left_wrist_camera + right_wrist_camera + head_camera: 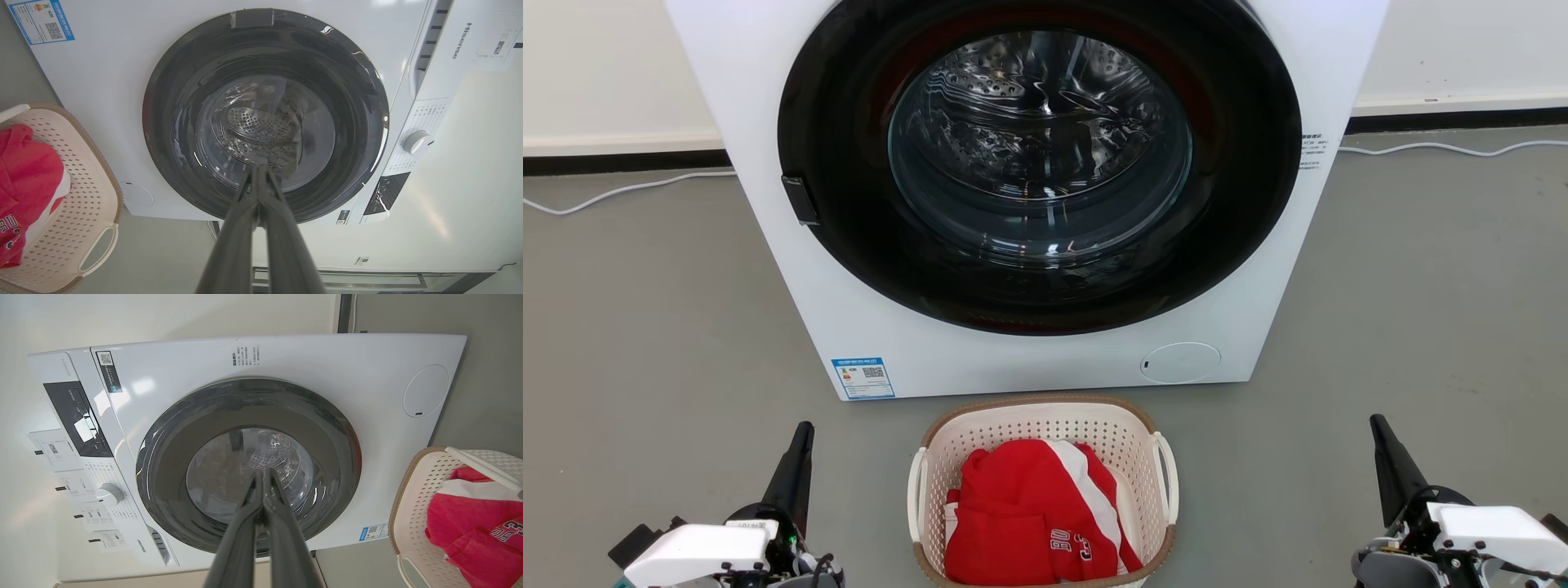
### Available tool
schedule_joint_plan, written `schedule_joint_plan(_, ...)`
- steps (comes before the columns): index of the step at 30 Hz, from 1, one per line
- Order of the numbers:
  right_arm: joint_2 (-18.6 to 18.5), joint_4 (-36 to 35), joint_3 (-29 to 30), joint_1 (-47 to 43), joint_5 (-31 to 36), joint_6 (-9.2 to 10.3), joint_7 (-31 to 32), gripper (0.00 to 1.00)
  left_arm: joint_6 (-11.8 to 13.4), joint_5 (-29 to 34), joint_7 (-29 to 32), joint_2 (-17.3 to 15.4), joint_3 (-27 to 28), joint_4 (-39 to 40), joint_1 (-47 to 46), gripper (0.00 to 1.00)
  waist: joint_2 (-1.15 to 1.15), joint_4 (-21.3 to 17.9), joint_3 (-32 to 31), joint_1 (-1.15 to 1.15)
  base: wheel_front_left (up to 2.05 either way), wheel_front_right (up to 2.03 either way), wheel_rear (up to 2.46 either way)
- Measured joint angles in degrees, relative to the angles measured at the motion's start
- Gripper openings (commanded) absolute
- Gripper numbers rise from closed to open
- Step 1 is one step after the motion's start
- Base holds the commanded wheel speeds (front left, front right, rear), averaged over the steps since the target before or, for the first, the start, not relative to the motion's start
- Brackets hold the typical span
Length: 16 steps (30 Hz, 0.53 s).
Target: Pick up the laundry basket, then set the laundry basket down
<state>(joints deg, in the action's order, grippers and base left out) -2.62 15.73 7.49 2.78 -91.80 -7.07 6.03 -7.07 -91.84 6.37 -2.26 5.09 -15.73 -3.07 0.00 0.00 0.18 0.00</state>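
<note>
- While our left fingers (796,469) and right fingers (1392,465) are clenched on nothing, the basket (1045,425) sits on the floor (645,327) between them, apart from both.
- We see a red garment (1021,506) lying in it.
- The washer (1013,359) stands just behind the basket, its round door (1039,163) facing us; both pairs of fingers point toward it.
</note>
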Motion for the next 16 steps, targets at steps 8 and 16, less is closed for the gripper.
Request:
schedule_joint_plan(8,0.01,-0.01,0.00,0.00,0.00,0.00,0.00,0.00,0.00,0.00,0.00,0.00,0.00,0.00,0.00,0.00,0.00,0.00,0.00,0.00,0.00,0.00,0.00)
schedule_joint_plan(16,0.01,-0.01,0.00,0.00,0.00,0.00,0.00,0.00,0.00,0.00,0.00,0.00,0.00,0.00,0.00,0.00,0.00,0.00,0.00,0.00,0.00,0.00,0.00)
